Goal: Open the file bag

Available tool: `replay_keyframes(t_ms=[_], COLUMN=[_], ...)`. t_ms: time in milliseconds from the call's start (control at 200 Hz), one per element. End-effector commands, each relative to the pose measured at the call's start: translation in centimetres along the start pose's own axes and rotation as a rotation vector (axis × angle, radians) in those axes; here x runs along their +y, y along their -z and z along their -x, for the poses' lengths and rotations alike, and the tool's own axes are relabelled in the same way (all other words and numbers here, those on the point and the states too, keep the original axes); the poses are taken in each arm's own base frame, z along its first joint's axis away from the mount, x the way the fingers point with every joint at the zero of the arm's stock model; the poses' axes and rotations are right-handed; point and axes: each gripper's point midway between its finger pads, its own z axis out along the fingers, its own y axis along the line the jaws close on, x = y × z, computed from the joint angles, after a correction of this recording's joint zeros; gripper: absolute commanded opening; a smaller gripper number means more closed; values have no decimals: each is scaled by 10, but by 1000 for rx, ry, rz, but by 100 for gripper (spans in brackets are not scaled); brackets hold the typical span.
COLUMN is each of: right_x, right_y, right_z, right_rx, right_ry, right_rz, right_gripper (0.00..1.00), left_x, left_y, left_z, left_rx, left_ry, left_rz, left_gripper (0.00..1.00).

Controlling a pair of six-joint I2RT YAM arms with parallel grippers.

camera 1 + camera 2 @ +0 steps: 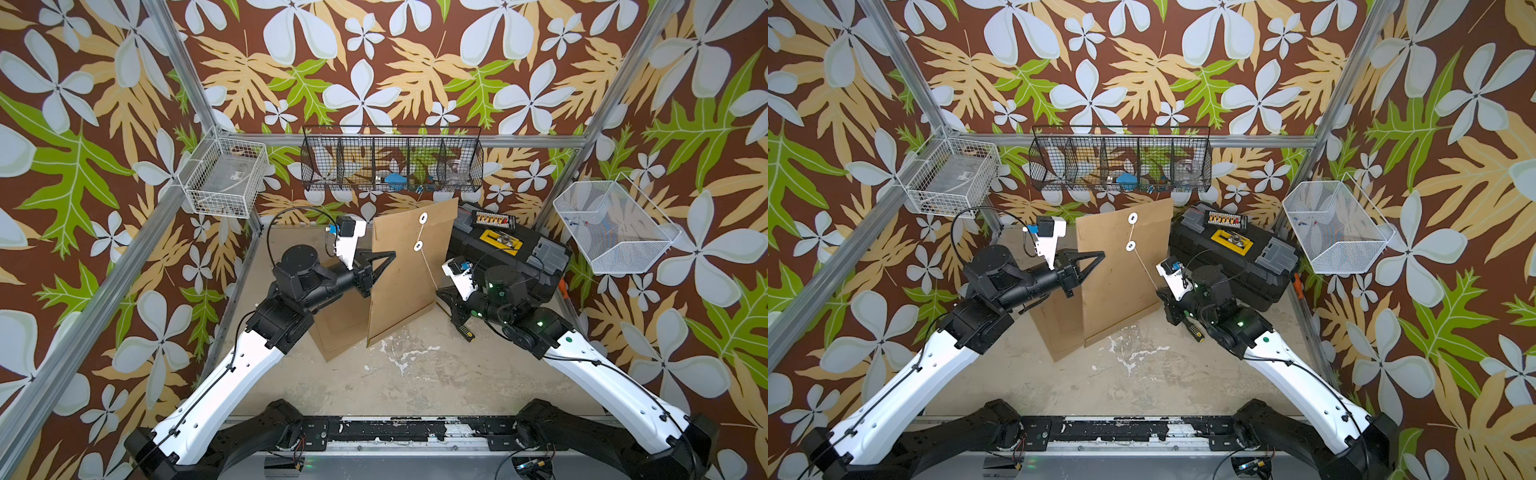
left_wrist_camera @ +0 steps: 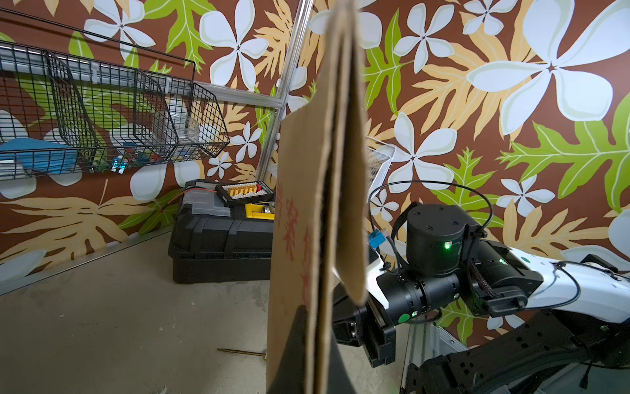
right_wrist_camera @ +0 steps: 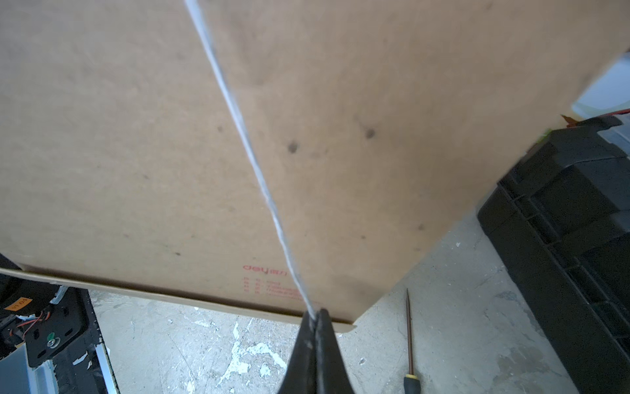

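At mid-table, between the two arms: file bag (image 1: pixel 409 270), stood up on end and tilted a little, closure side turned toward the right arm. Pinched at its side edge by the left gripper (image 1: pixel 391 254), jaws pressed together on the paper. Judged a steadying hold, to stop a pull on the closure from dragging the whole bag along. Lower corner either resting on the table (image 1: pixel 415 374) or hanging just off it; impossible to tell.

Right gripper (image 3: pixel 315 319) low beside the bag's bottom edge, jaws pinching the end of the string (image 3: pixel 252 163). String drawn taut and straight from the lower white disc (image 1: pixel 418 246) down across the bag face, probably to work its turns off the discs. Short run of string visible between lower disc and upper disc (image 1: pixel 423 217), so likely not fully unwound; flap lying flat, bag not yet open.

Plain brown paper, stiff-looking, lightly spotted, small red print near the bottom edge. Black toolbox (image 1: pixel 505 257) and screwdriver (image 3: pixel 409 334) near, clear of the string.
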Motion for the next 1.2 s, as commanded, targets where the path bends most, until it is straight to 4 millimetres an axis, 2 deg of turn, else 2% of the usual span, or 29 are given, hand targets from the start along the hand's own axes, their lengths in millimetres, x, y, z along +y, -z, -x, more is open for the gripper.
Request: replay_keyframes(t_ms=[0,270,801,856,1051,1191], right_x=[2,5,32,34,40,51], right_y=[1,-4,-19,-19,-15,-21], right_z=[2,-8,-22,-16,27,42], right_rx=[-9,28,85,75,-78,-128], right_ry=[10,9,14,11,-74,-130], right_rz=[9,33,183,193,228,312], right_gripper=[0,0,0,0,0,0], left_x=[-3,-3,3,7,19,24], left_y=[1,2,5,5,6,-2], left_z=[10,14,15,15,15,8], left_rx=[-31,-42,-58,-61,-97,-122], left_ry=[-30,-37,-54,-46,-88,-149], left_rz=[-5,-1,41,64,222,358], left_gripper=[0,0,0,0,0,0])
